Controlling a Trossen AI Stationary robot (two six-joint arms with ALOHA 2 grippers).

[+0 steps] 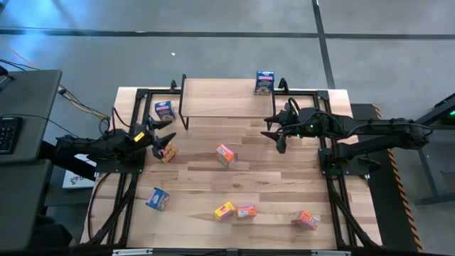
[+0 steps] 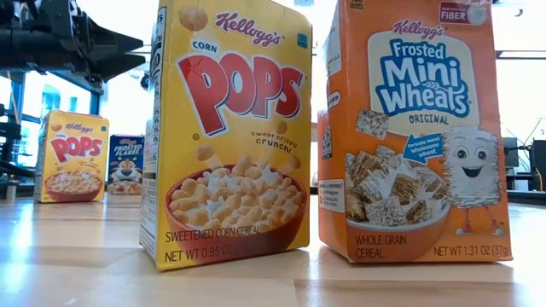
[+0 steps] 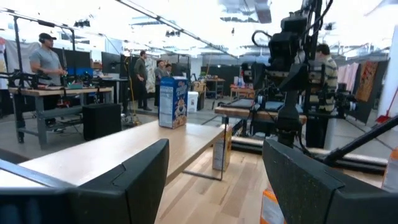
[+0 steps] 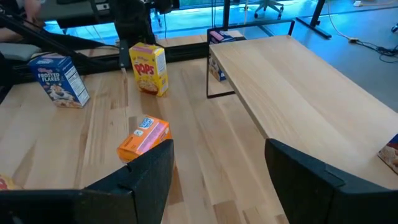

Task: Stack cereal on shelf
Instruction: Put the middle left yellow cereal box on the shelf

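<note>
The big yellow box (image 2: 230, 132) reads "Kellogg's Corn Pops, sweet crispy crunch!, Sweetened Corn Cereal, Net Wt 0.95 oz". The orange box (image 2: 415, 128) beside it reads "Kellogg's Frosted Mini Wheats Original, Whole Grain Cereal, Net Wt 1.31 oz (37g)", with "Fiber" at its top corner. A smaller yellow box (image 2: 72, 155) farther back says "Kellogg's Pops"; the blue box (image 2: 126, 164) next to it says "Frosted Flakes".

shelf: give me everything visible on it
The shelf is a low rack: a light wooden plank top on thin black metal legs, standing level at the table's far edge, between the two arms. One blue cereal box stands upright on its right end; the rest of the top is bare. Another blue box sits on the table by its left legs. Neither gripper touches it.
</note>
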